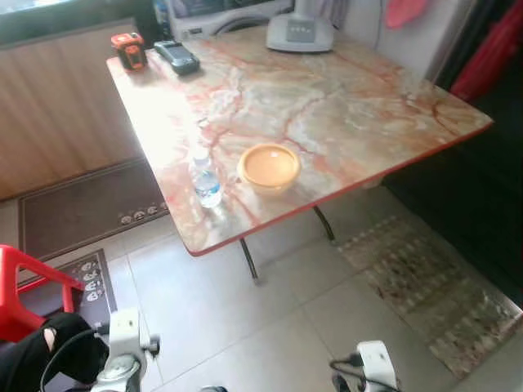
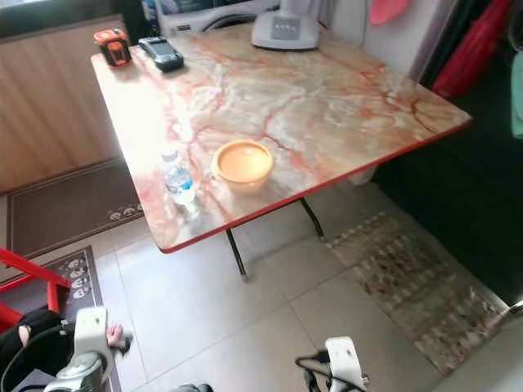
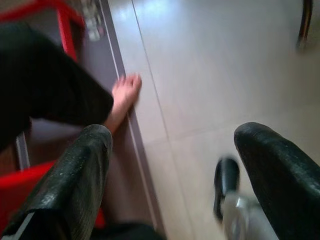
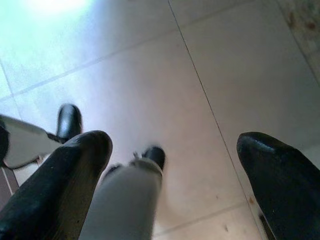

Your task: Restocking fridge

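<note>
Marble-patterned in cream and red, the table (image 1: 343,106) stands ahead with a red rim; its near corner points toward 7 o'clock and its dark folding legs rest on pale floor tiles (image 1: 245,327). A small water bottle (image 1: 206,181) stands upright close to the near-left edge, with a yellow bowl (image 1: 269,167) just beside it at 3 o'clock. At the far-left corner lie an orange device (image 1: 128,49) and a dark handset (image 1: 177,56); a white appliance (image 1: 299,33) sits at the far edge. Open tile lies between robot and table, bounded by a patterned rug (image 1: 425,286) at 4 o'clock and a dark mat (image 1: 82,208) at 10 o'clock. A red chair (image 1: 24,286) and a person's bare foot (image 3: 124,95) are at the left. Both arms hang low, pointing floorward: the left gripper (image 3: 172,165) and the right gripper (image 4: 172,165) each have fingers spread wide, holding nothing.
</note>
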`<state>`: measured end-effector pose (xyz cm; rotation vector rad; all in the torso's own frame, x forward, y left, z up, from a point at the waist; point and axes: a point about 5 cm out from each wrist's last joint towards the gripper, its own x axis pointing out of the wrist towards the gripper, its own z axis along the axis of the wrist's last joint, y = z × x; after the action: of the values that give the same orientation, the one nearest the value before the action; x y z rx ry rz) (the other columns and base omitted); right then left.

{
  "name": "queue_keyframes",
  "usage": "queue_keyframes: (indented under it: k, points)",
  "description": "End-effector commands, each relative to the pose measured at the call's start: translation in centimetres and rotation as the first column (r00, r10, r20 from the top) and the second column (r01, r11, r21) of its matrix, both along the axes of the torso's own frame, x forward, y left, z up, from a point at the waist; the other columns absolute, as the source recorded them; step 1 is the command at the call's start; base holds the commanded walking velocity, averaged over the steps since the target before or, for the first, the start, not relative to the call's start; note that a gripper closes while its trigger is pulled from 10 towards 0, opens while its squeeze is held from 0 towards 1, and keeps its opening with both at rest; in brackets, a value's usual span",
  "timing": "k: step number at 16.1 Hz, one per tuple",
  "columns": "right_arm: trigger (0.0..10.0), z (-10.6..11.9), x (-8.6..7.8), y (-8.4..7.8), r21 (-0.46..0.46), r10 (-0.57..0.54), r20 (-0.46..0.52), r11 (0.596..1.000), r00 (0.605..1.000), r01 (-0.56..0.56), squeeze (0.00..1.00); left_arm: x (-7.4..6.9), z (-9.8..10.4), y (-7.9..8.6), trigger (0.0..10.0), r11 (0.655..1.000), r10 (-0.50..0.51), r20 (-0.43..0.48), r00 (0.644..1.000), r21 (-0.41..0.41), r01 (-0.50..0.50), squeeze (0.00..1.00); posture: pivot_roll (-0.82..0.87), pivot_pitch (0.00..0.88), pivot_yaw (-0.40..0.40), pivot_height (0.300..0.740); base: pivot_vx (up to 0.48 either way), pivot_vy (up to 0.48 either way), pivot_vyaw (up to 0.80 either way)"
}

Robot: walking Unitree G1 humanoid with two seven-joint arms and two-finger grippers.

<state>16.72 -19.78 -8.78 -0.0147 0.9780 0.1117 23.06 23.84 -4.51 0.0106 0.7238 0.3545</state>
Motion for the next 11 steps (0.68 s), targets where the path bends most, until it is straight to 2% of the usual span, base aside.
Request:
queue_keyframes:
  k: [1, 3, 4, 5, 6, 7, 9, 11]
  points:
    - [10.0, 0.0, -0.2, -0.3, -0.017, 0.004, -0.001, 1.000, 1.000, -0.004, 0.00, -0.4, 0.0, 0.2, 10.0, 0.998, 0.056, 0.049, 0.997, -0.002, -0.056, 0.00, 0.03, 0.136, -0.032, 0.736, 0.000, 0.000, 0.00]
    - [10.0, 0.0, -0.1, -0.5, -0.026, 0.027, -0.005, 0.999, 1.000, -0.027, 0.00, -0.2, 0.4, 0.2, 10.0, 0.995, 0.099, 0.115, 0.988, -0.003, -0.099, 0.00, 0.03, 0.128, -0.034, 0.736, 0.000, 0.000, 0.00]
    - [10.0, 0.0, -0.3, -0.6, -0.016, -0.018, -0.001, 1.000, 1.000, 0.018, 0.00, -0.1, 1.3, 1.0, 10.0, 0.972, 0.232, 0.245, 0.941, -0.015, -0.235, 0.00, 0.05, 0.120, -0.046, 0.736, 0.000, 0.000, 0.00]
    - [10.0, -0.1, -0.4, -0.7, -0.013, -0.027, -0.003, 1.000, 1.000, 0.027, 0.00, 2.1, 4.6, 3.0, 10.0, 0.982, 0.124, 0.419, 0.899, 0.078, -0.172, 0.00, 0.04, 0.128, -0.050, 0.736, 0.000, 0.000, 0.00]
    - [10.0, -0.1, -0.5, -0.8, -0.015, -0.019, -0.006, 1.000, 1.000, 0.018, 0.00, 4.5, 8.3, 3.7, 10.0, 0.955, 0.001, 0.547, 0.837, 0.247, -0.163, 0.00, 0.04, 0.125, -0.053, 0.736, 0.000, 0.000, 0.00]
    - [10.0, -0.1, -0.6, -0.8, -0.013, -0.031, -0.007, 0.999, 0.999, 0.031, 0.00, 5.4, 10.0, 3.7, 10.0, 0.942, -0.032, 0.611, 0.791, 0.283, -0.181, 0.00, 0.04, 0.125, -0.056, 0.736, 0.000, 0.000, 0.00]
    - [10.0, -0.2, -0.8, -0.9, -0.009, -0.053, -0.010, 0.999, 0.999, 0.053, 0.00, 6.1, 11.6, 3.5, 10.0, 0.929, -0.094, 0.668, 0.738, 0.325, -0.177, 0.00, 0.03, 0.125, -0.058, 0.736, 0.000, 0.000, 0.00]
    - [10.0, -0.4, -1.3, -0.9, -0.001, -0.085, -0.019, 0.996, 0.996, 0.085, 0.00, 7.1, 14.7, 3.0, 10.0, 0.922, -0.180, 0.777, 0.604, 0.347, -0.171, 0.00, 0.03, 0.122, -0.078, 0.736, 0.000, 0.000, 0.00]
